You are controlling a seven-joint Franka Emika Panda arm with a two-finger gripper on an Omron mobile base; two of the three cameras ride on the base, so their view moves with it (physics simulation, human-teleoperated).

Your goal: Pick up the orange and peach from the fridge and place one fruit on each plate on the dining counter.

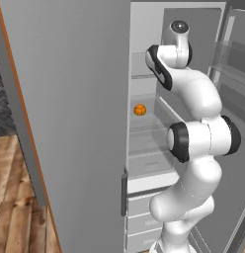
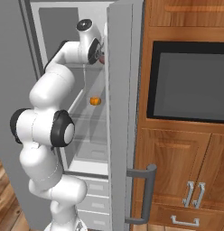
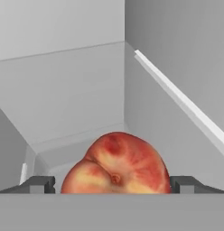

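Observation:
The fridge (image 1: 70, 123) stands open, and my arm reaches into its white upper compartment. The peach (image 3: 116, 162), reddish-salmon with a yellow blush, lies on a high shelf right in front of the hand. My gripper (image 3: 113, 184) is open, with one fingertip on each side of the peach; a narrow gap shows at the left fingertip (image 3: 41, 184). A sliver of the peach (image 2: 102, 58) shows beside the hand in the right base view. The orange (image 1: 140, 109) (image 2: 95, 101) sits alone on a glass shelf one level lower. The plates and the dining counter are out of view.
The open grey fridge door (image 2: 120, 113) with its handle (image 2: 147, 194) stands close on the arm's right. Beyond it are a dark oven panel (image 2: 190, 81) and brown wooden cabinets (image 2: 177, 167). Pale drawers (image 1: 144, 207) sit low in the fridge.

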